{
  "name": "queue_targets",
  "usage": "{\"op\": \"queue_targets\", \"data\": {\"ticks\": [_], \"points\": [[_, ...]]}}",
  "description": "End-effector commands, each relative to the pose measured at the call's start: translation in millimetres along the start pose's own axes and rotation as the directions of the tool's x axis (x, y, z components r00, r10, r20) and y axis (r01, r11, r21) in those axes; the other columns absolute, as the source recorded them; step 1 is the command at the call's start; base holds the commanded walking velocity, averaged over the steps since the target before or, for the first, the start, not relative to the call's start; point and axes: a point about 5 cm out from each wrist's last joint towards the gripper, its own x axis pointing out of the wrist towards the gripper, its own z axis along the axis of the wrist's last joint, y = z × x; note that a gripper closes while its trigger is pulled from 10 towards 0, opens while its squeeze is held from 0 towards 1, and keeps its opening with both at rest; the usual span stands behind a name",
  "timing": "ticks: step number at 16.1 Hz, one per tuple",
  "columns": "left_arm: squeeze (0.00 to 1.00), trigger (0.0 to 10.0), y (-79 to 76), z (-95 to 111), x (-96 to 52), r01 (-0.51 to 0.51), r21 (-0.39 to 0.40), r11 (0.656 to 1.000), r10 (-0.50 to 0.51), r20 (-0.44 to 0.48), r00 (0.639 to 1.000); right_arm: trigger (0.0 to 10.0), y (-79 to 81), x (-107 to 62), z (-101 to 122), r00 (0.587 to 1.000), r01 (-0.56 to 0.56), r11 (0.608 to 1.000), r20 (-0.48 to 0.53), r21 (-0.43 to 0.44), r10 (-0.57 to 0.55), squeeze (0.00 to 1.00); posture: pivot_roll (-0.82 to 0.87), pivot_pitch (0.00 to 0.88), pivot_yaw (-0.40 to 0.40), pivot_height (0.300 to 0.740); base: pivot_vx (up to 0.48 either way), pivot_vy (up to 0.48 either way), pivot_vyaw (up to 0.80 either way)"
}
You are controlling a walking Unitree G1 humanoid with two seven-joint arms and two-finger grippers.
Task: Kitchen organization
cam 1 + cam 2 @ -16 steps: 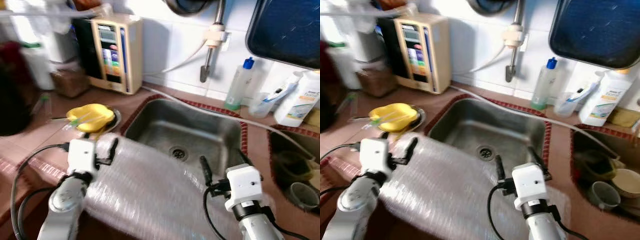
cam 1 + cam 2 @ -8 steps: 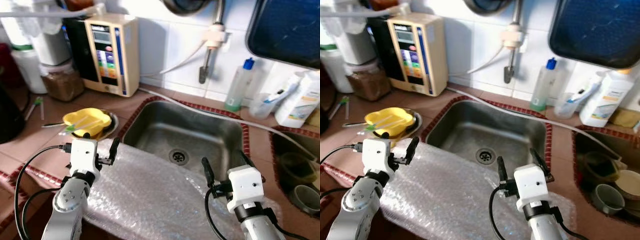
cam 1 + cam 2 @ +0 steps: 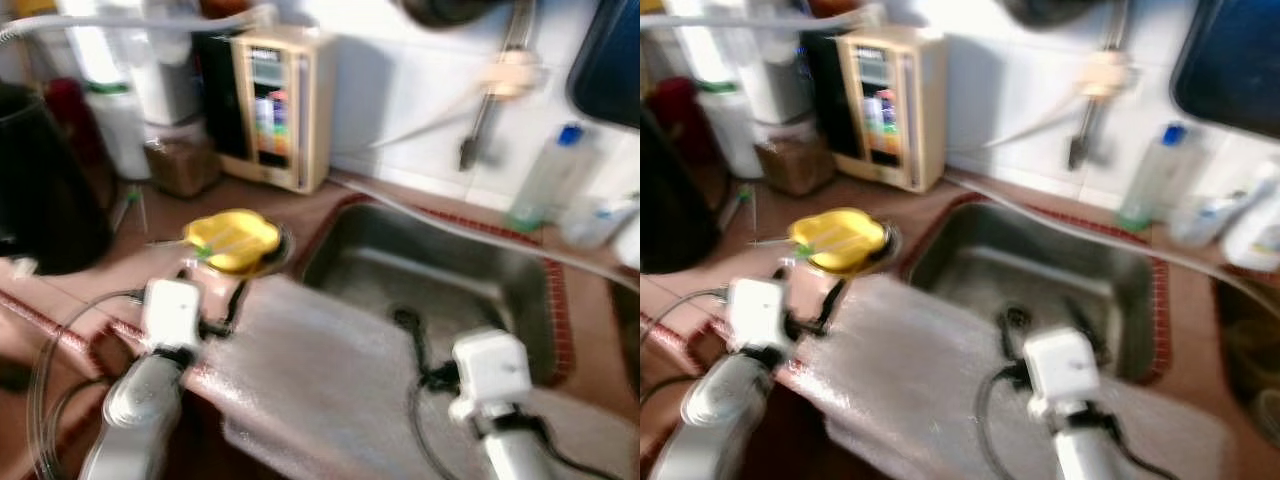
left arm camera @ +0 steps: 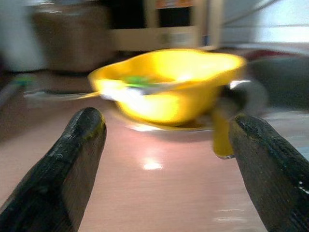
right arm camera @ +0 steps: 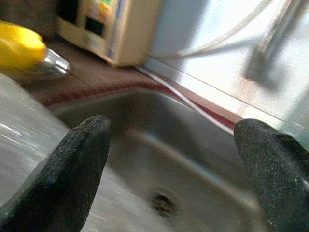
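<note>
A yellow bowl (image 3: 232, 238) with a green-tipped utensil in it sits on a metal plate left of the steel sink (image 3: 440, 270). A sheet of bubble wrap (image 3: 320, 380) lies over the counter's front edge and the sink's near side. My left gripper (image 3: 212, 285) is open at the wrap's left end, just short of the bowl (image 4: 169, 87), which fills the space between its fingers (image 4: 67, 164) in the left wrist view. My right gripper (image 3: 445, 330) is open above the wrap, facing the sink basin (image 5: 159, 159). The head views are blurred.
A beige water appliance (image 3: 275, 105) stands against the tiled wall, with a brown-filled jar (image 3: 180, 165) and a white container beside it. A large black item (image 3: 45, 190) stands at the far left. A hose crosses behind the sink. Bottles (image 3: 540, 180) stand at the back right.
The whole picture has slid to the right and blurred, so the camera has turned left. Both grippers stay open over the bubble wrap, but have moved to the left.
</note>
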Motion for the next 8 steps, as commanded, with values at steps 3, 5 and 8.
{"op": "queue_targets", "data": {"ticks": [3, 5, 8], "points": [[0.00, 10.0, -5.9, 0.6, 1.8, 0.025, -0.001, 1.000, -0.025, -0.006, 1.000, 10.0, -6.3, -1.2, -3.9, 1.000, 0.021, 1.000, -0.014, -0.022, -0.021, 0.00, 0.09, 0.000, -0.008, 0.740, 0.000, 0.283, 0.00], [0.00, 10.0, -9.0, 0.5, 0.5, 0.047, 0.014, 0.999, -0.047, 0.001, 0.999, 10.0, -5.8, -1.3, -4.4, 1.000, 0.022, 1.000, -0.016, -0.021, -0.022, 0.00, 0.10, 0.000, -0.008, 0.740, 0.000, 0.000, 0.00], [0.00, 10.0, -12.9, 1.2, -0.2, 0.066, 0.017, 0.998, -0.066, 0.002, 0.998, 10.0, -5.7, -1.0, -5.1, 1.000, 0.022, 1.000, -0.017, -0.021, -0.022, 0.00, 0.10, 0.000, -0.009, 0.740, 0.000, 0.000, 0.00]]}}
